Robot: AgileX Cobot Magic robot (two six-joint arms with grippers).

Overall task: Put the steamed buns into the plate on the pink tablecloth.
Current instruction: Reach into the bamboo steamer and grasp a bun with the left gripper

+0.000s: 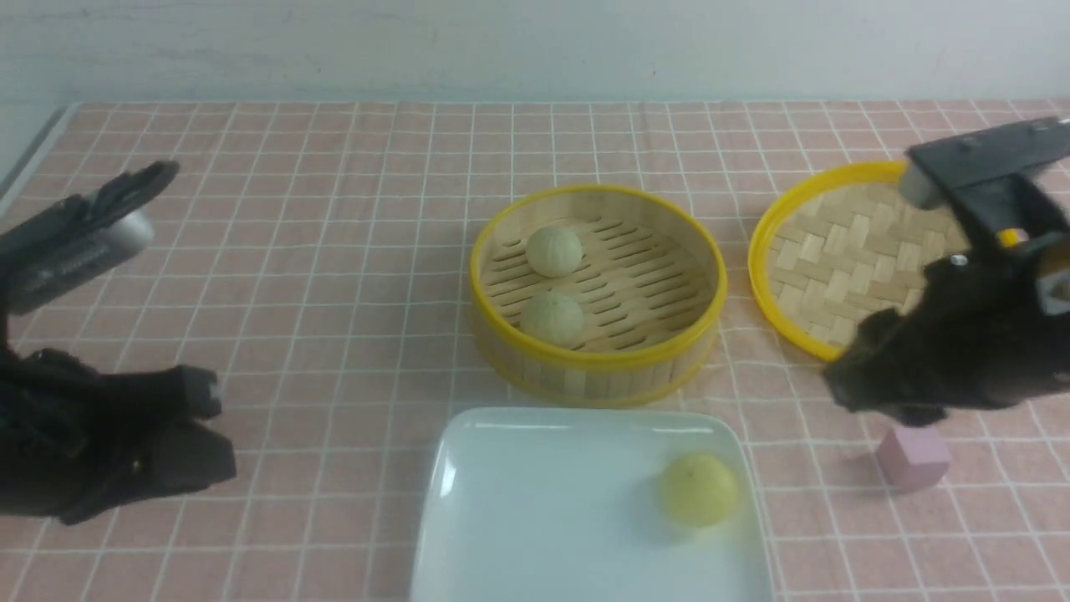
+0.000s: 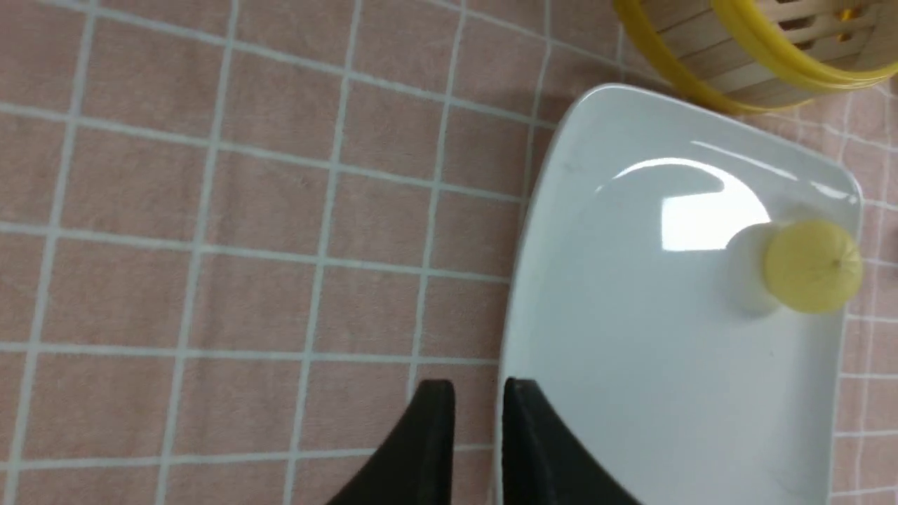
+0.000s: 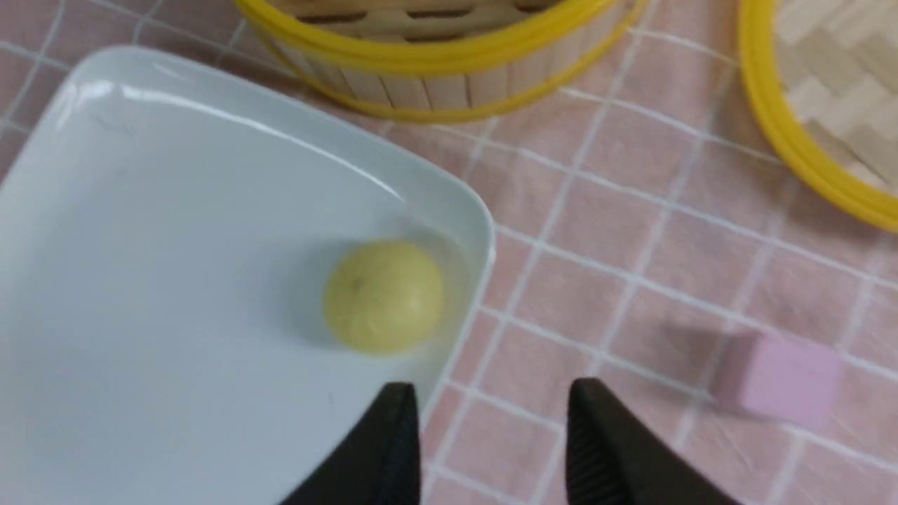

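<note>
The white plate (image 1: 518, 518) lies on the pink tablecloth (image 1: 334, 251) at the near centre. One yellow-green steamed bun (image 1: 699, 489) rests in its right part, also seen in the left wrist view (image 2: 812, 266) and the right wrist view (image 3: 384, 296). Two pale beige buns (image 1: 554, 250) (image 1: 552, 318) lie in the bamboo steamer basket (image 1: 669, 355) behind the plate. My right gripper (image 3: 491, 389) is open and empty, just off the plate's right edge (image 3: 477, 280), near the yellow-green bun. My left gripper (image 2: 478, 386) has its jaws nearly together and empty, well left of the plate.
The yellow-rimmed woven lid (image 1: 836, 251) lies right of the basket, partly behind my right arm. A small pink cube (image 1: 913, 457) sits on the cloth right of the plate, below my right gripper (image 1: 844, 380). My left gripper (image 1: 209, 426) is raised at the left.
</note>
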